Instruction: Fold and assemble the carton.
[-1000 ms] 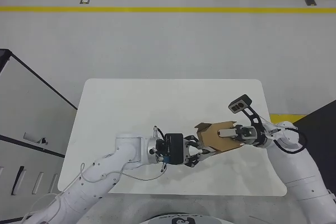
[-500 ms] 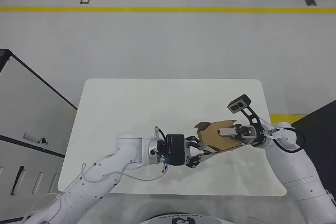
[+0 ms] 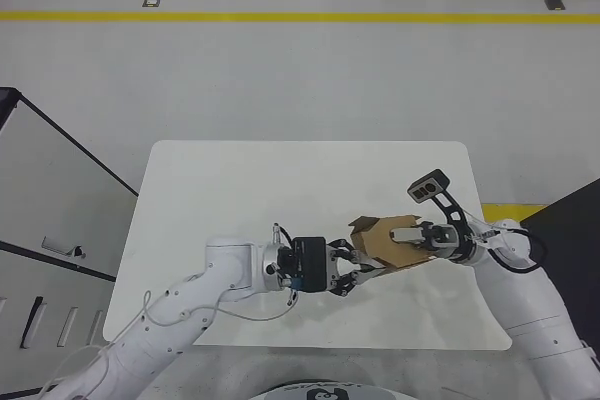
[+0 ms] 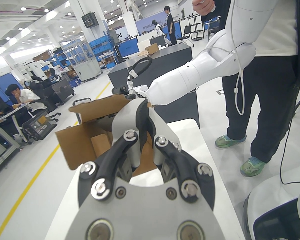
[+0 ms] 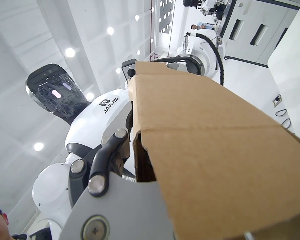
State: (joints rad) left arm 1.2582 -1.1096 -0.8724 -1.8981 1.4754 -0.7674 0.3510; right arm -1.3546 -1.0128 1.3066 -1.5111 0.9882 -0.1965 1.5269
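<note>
Hanging over the white counter [image 3: 230,180] in the top view, the brown carton [image 3: 388,248] sits between the left gripper [image 3: 358,268] and the right gripper [image 3: 400,238]. Left wrist view: fingers [image 4: 130,118] clenched on a carton wall. Right wrist view: that arm's fingers grasp a carton panel.

brown carton [image 3: 392,247], partly folded — end flaps open (tipped sideways)

The carton [image 3: 390,248] lies between my left gripper [image 3: 357,268] and my right gripper [image 3: 404,236], touching both, with the table [image 3: 280,190] beneath them.
</note>
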